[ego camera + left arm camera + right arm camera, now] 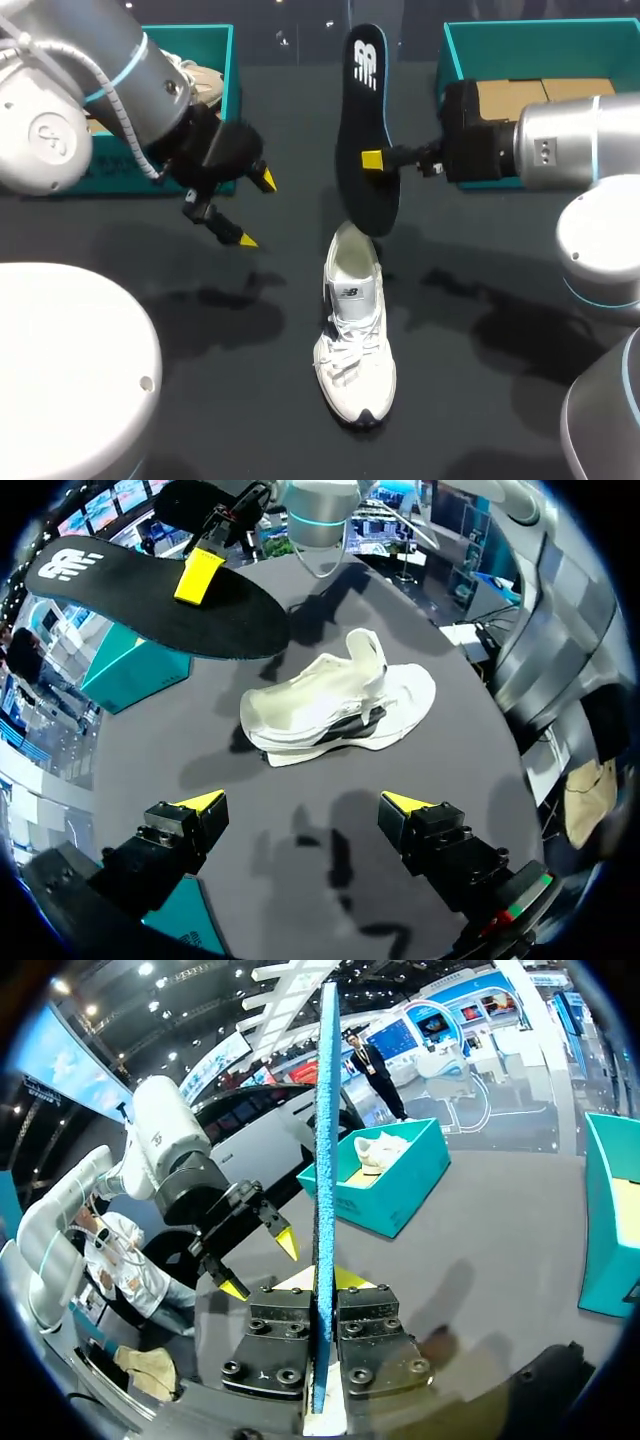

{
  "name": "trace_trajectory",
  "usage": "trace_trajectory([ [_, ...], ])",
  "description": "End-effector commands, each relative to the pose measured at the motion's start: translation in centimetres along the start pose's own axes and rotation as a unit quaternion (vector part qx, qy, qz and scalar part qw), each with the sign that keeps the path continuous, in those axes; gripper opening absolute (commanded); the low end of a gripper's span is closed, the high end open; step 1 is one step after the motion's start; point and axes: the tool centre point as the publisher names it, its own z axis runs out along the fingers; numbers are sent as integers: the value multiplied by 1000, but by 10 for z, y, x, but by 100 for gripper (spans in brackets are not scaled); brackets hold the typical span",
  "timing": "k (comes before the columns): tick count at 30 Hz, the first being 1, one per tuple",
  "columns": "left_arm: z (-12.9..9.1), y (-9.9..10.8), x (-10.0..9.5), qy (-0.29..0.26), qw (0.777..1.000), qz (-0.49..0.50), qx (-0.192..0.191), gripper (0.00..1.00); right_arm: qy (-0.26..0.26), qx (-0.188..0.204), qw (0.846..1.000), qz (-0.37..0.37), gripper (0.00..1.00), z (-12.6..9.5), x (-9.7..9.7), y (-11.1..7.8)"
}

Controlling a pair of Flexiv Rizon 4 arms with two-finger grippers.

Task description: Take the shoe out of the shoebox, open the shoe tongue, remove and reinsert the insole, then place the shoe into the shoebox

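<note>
So, you're roughly halfway. The shoe (355, 335) lies out on the worktop (450, 420) near its middle, toe toward the near edge. Its insole (365, 110) is already out, clamped between the closed fingers of the right gripper (372, 160) and hanging just above the heel opening. The left gripper (256, 210) hovers wide open and empty toward the left edge, in front of the left shoebox (228, 70) at the far left corner. As I judge it, you have two steps left: feed the insole back in, then box the shoe.
</note>
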Motion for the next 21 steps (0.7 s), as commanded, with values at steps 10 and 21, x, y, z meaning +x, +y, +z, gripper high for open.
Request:
trace_trajectory([
  [10,41,2,-1,-23,998,-47,-29,100,83,-1,996,-15,0,20,-7,-16],
  [21,43,1,0,-28,998,-46,-33,100,109,-3,994,-21,0,22,-6,-18],
])
